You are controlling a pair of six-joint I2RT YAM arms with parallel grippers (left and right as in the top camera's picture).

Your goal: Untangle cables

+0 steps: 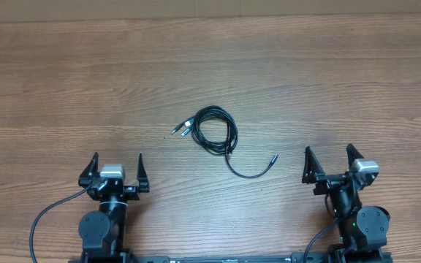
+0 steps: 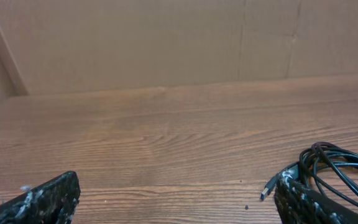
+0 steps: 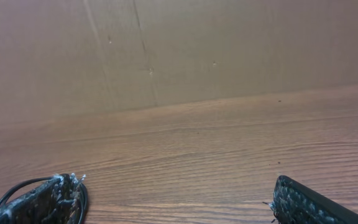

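The cables [image 1: 214, 131] lie as one coiled bundle of thin black cord in the middle of the wooden table. Silvery plug tips [image 1: 180, 128] stick out at the coil's left, and a loose tail curves to a plug [image 1: 273, 156] at the right. My left gripper [image 1: 116, 169] is open and empty, near the front left, apart from the coil. My right gripper [image 1: 328, 162] is open and empty at the front right. The left wrist view shows the coil [image 2: 337, 168] at the right edge, behind a finger. The right wrist view shows a bit of cable [image 3: 17, 186] at lower left.
The wooden table [image 1: 210, 66] runs back to a brown cardboard wall [image 2: 166, 43]. Thick black arm wires [image 1: 46, 215] trail by the left base and by the right base [image 1: 316, 237] at the front edge.
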